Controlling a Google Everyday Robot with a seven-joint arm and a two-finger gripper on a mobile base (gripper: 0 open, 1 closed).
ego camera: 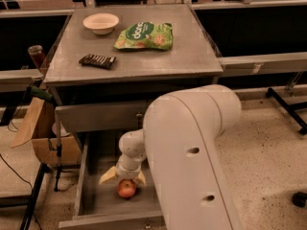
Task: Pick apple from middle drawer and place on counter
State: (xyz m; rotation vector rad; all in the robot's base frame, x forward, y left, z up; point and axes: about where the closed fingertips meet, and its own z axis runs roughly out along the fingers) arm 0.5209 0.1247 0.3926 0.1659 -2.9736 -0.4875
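The apple (126, 189), small and red-orange, lies on the grey floor of the open middle drawer (96, 200), near the drawer's front. My gripper (124, 178) reaches down into the drawer, just behind and above the apple. Its yellowish fingertips (108, 175) are spread, one on each side of the apple's top. The jaws stand open and I cannot tell if they touch the apple. The counter (158, 63) is the flat grey top of the cabinet above. My large white arm (192, 152) hides the right half of the drawer.
On the counter stand a white bowl (100, 22), a green snack bag (144, 36) and a dark wrapped bar (97, 60). The closed upper drawer (96, 116) overhangs the open one. A cardboard box (45, 143) and a cable stand left of the cabinet.
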